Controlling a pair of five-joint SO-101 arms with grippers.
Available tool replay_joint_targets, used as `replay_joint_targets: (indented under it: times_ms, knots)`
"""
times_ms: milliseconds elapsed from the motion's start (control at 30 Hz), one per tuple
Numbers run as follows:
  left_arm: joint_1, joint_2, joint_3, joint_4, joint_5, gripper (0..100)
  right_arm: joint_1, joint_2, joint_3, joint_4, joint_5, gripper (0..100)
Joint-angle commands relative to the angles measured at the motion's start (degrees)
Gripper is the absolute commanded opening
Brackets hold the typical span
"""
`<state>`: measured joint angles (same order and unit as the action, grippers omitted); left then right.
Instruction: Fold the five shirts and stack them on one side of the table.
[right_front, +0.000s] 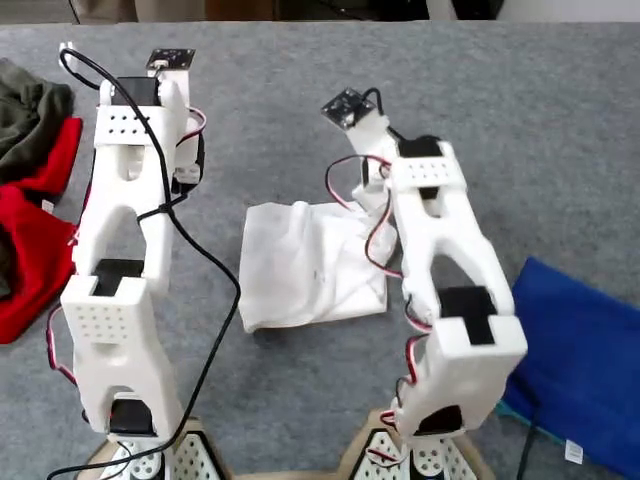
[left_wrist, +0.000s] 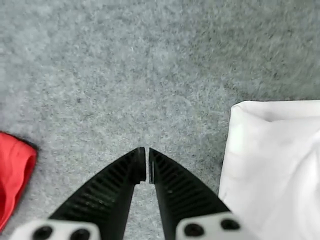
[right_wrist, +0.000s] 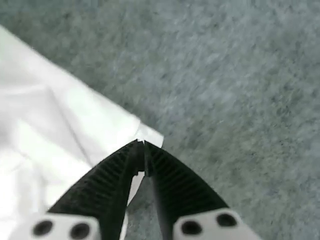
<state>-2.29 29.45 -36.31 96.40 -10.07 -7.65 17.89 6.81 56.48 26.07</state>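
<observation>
A white shirt (right_front: 310, 265), partly folded and rumpled, lies mid-table between the two arms. In the right wrist view my right gripper (right_wrist: 141, 145) is shut with its tips on a corner of the white shirt (right_wrist: 60, 115), low over the grey cloth. My left gripper (left_wrist: 147, 152) is shut on nothing above bare grey surface, with the white shirt's edge (left_wrist: 275, 165) to one side and a red shirt (left_wrist: 12, 175) to the other. In the high view the left arm (right_front: 125, 200) stands left of the shirt and the right arm (right_front: 440, 230) leans over its right edge.
A red shirt (right_front: 30, 250) and a dark green one (right_front: 25, 110) lie heaped at the table's left edge. A blue shirt (right_front: 580, 360) lies at the right front. A black cable (right_front: 200, 260) runs down beside the left arm.
</observation>
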Motion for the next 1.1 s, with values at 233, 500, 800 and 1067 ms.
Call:
replay_joint_targets:
  times_ms: [233,500,800,1067]
  knots:
    - [0.0,-3.8,-0.2,-1.6,-0.6,3,5.0,4.2,-13.8,6.9,0.1,0.6]
    - [-3.0,-3.8,-0.3,-7.0,-0.4,3,-2.1,-11.6,-2.9,13.2,7.0,6.2]
    - [-16.1,-3.1,0.3,-18.9,-0.6,3,-8.0,-9.5,-0.3,13.4,6.4,16.0]
    - [-19.3,-3.1,0.3,-21.9,-0.8,3,-13.9,-5.8,0.0,15.1,5.2,16.0]
